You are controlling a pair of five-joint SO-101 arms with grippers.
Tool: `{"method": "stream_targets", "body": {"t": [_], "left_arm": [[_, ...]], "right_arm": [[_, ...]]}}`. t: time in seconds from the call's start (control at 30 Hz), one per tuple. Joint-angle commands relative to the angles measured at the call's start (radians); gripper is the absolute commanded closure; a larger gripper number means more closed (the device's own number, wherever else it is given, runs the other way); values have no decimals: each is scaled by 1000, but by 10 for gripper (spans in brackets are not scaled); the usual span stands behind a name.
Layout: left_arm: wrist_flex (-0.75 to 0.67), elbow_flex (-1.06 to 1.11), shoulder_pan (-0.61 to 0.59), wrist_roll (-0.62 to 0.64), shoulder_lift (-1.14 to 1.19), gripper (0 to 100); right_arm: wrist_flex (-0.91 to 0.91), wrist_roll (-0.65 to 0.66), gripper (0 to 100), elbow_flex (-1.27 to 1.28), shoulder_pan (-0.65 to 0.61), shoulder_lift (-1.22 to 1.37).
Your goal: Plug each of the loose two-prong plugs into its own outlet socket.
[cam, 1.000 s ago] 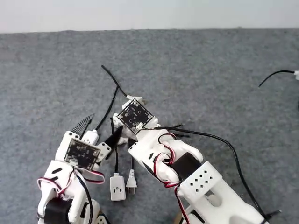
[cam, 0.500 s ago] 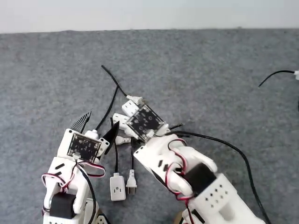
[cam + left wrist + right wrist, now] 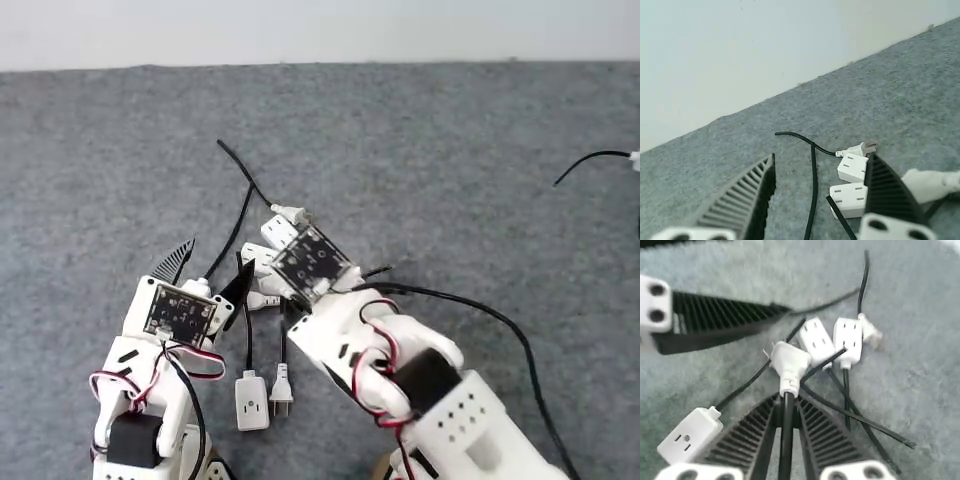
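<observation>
My right gripper (image 3: 787, 401) is shut on the black cord just behind a white two-prong plug (image 3: 789, 362), holding it low over the carpet. Just past that plug (image 3: 262, 299) lie two white outlet sockets (image 3: 816, 341) (image 3: 848, 340) side by side, with a small loose plug (image 3: 870, 332) beside them. My left gripper (image 3: 207, 272) stands open with nothing between its fingers, one black finger (image 3: 715, 320) close to the held plug. From the left wrist, the two sockets (image 3: 852, 167) (image 3: 849, 200) and the small plug (image 3: 862, 148) lie beside its finger.
A third white socket (image 3: 251, 400) and another plug (image 3: 281, 390) lie near the front between the arms. Black cords (image 3: 235, 170) run across the grey carpet (image 3: 450, 150). A further cord end (image 3: 600, 158) lies at the far right. A pale wall borders the back.
The right arm has drawn back slightly toward the front right with the plug and turned its wrist. The left wrist has shifted a little, its gripper still open.
</observation>
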Motion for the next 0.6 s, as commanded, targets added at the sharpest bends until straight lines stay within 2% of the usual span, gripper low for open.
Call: {"method": "stream_targets", "body": {"t": [0.0, 0.13, 0.27, 0.33, 0.57], "left_arm": [[-32, -10, -11, -3, -20, 719], [-49, 7, -18, 0, -20, 720], [-196, 91, -118, 11, -20, 720], [-253, 120, -166, 57, -20, 720], [-267, 124, -203, 91, -20, 720]], "right_arm": [[-58, 9, 991, -57, 12, 90], [-137, 9, 991, -58, 67, 245], [-214, 11, 991, -64, 107, 415], [-222, 11, 991, -64, 116, 495], [-242, 9, 986, -94, 226, 651]]}}
